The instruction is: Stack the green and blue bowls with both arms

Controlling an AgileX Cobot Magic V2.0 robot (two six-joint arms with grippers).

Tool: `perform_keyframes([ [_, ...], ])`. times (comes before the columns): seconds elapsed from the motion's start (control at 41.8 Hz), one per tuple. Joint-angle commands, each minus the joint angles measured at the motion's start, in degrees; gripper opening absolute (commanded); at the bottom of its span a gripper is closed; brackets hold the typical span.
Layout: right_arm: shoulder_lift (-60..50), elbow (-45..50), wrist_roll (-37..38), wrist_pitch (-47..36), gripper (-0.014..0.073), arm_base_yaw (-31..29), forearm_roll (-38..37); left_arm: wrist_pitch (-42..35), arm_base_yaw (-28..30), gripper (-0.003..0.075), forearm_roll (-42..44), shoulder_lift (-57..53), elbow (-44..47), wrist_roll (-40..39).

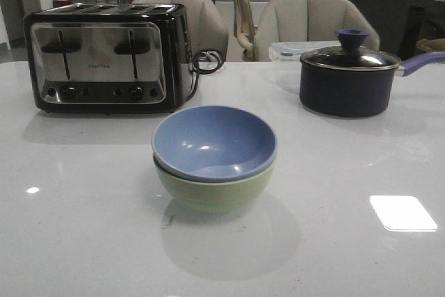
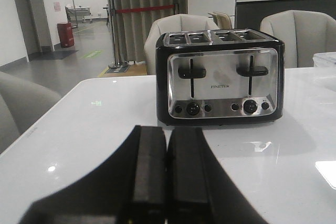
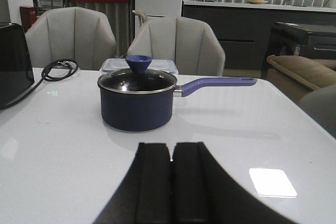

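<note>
The dusty blue bowl (image 1: 214,142) sits nested inside the pale green bowl (image 1: 215,191) at the middle of the white table, slightly tilted. Neither arm shows in the front view. My left gripper (image 2: 167,132) is shut and empty, low over the table and facing the toaster. My right gripper (image 3: 171,148) is shut and empty, low over the table and facing the saucepan. The bowls are out of both wrist views.
A black-and-chrome toaster (image 1: 108,57) stands at the back left, also in the left wrist view (image 2: 220,77). A dark saucepan with a purple handle (image 1: 351,80) stands at the back right, also in the right wrist view (image 3: 137,98). Chairs stand behind the table.
</note>
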Motion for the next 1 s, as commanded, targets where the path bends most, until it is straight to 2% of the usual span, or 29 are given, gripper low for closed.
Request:
perform_keyframes([
  [0.0,-1.2,-0.3,7.5,-6.0,0.0036,-0.3,-7.0,-5.1,0.0,0.0098,-0.4,-0.9,0.4,0.0],
  [0.191,-1.2,-0.3,8.2,-6.0,0.0036,-0.3,-6.9,-5.1,0.0,0.0098,-0.4,-0.9,0.4,0.0],
  [0.406,-1.2,-0.3,8.2,-5.9,0.0036,3.0,-7.0,-5.1,0.0,0.0098,-0.4,-0.9,0.4,0.0],
  [0.98,-1.2,-0.3,8.2,-5.9,0.0036,2.2,-7.0,-5.1,0.0,0.0098,-0.4,-0.9,0.4,0.0],
])
